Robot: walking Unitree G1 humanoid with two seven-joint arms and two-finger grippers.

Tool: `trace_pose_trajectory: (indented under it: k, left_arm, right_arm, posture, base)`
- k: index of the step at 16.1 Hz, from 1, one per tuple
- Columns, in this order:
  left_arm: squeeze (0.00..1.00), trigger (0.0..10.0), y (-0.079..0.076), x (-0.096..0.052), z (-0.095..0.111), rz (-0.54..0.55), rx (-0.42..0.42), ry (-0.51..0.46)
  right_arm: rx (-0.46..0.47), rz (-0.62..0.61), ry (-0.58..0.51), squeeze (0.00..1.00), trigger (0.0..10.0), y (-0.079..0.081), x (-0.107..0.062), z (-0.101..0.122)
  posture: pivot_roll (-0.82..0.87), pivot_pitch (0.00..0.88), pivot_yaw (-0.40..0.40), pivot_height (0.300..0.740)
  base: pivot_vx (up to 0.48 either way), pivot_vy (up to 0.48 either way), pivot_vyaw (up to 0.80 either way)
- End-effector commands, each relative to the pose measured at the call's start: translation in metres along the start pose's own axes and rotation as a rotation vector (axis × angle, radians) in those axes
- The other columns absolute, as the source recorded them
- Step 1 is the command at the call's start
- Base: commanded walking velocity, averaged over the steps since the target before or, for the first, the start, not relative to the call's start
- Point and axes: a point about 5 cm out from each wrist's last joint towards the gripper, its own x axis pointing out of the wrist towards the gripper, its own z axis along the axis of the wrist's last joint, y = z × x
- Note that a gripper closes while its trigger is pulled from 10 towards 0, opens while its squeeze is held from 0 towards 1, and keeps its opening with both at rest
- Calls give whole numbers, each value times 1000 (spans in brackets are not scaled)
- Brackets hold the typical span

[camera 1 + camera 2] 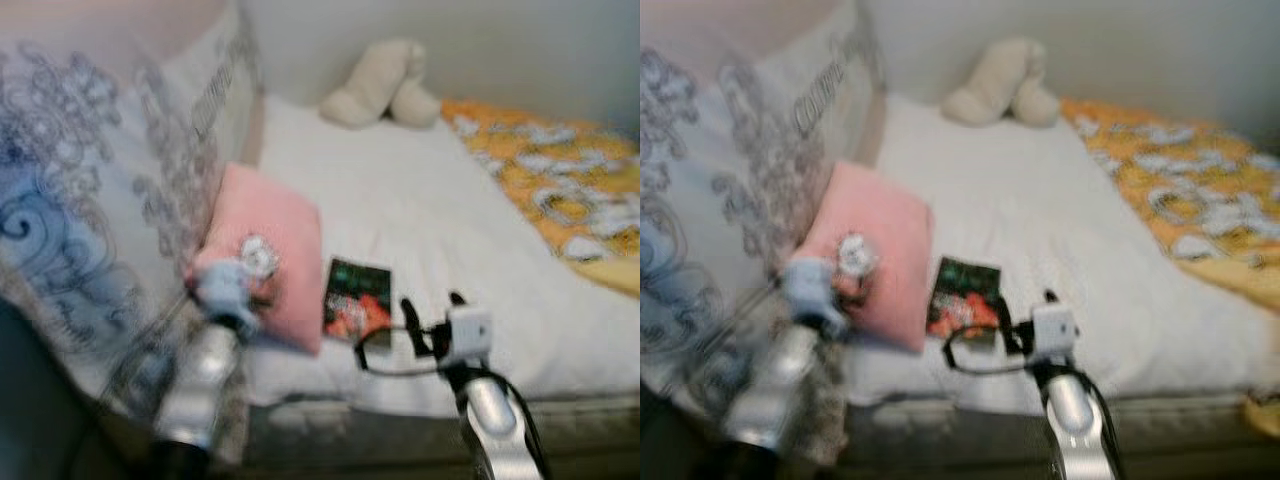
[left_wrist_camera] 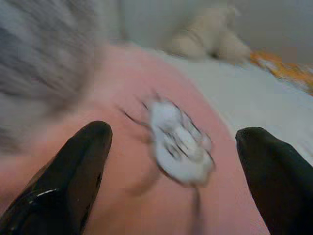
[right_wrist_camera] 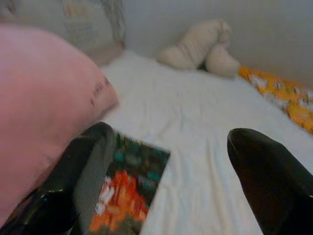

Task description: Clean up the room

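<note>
Here, soft pink pillow (image 1: 268, 250) w/ flat rect. book (image 1: 357, 300) beside.

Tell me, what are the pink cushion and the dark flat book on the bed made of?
The pink cushion looks like soft matte fabric: it bulges and dents. The dark flat book seems printed paper or card, thin with a colourful cover; blur hides its finish.

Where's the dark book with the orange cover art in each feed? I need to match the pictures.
Left eye view: book lies on the white sheet, low centre, beside the pink pillow.
Right eye view: book low centre, just ahead of the right claw.
Left wrist view: not in it.
Right wrist view: book at the bottom, by one finger.
Shared landmark: the pink pillow.
</note>
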Motion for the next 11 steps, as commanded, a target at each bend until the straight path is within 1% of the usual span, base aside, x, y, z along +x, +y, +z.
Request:
trace_pose_trajectory:
  k: [1,2,3,4,6,8,10,11]
  left_arm:
    - [0,10000,-13,1,3,-23,-18,-28]
    - [0,10000,-15,1,5,-38,-19,-43]
    - [0,10000,-18,1,7,-60,-35,-56]
    - [0,10000,-23,0,12,-92,-25,-77]
    - [0,10000,-26,0,16,-101,-7,-105]
    - [0,10000,-29,1,17,-113,-12,-112]
    - [0,10000,-35,1,18,-131,-13,-113]
    - [0,10000,-35,1,17,-141,-7,-109]
  right_arm:
    - [-27,-2,-43,0,10000,-8,2,10]
    - [-30,-6,-11,0,10000,-9,1,6]
    - [-7,-44,29,0,10000,-14,-2,-1]
    - [13,-92,70,0,10000,-21,-7,-9]
    - [5,-77,96,0,10000,-21,-12,-14]
    - [5,-75,103,0,10000,-21,-12,-14]
    - [2,-84,112,0,10000,-22,-11,-16]
    - [0,-81,117,0,10000,-20,-13,-17]
  posture:
    - [118,0,-75,740]
    - [118,0,-76,740]
    - [121,0,-76,740]
    - [124,0,-76,740]
    - [124,0,-73,740]
    - [123,0,-70,740]
    - [120,0,-67,740]
    - [119,0,-64,740]
  base:
    - [296,-375,0]
    - [292,-375,0]
    - [281,-386,0]
    - [285,-382,0]
    - [283,-384,0]
    - [281,-386,0]
    - [274,-392,700]
    - [274,-390,656]
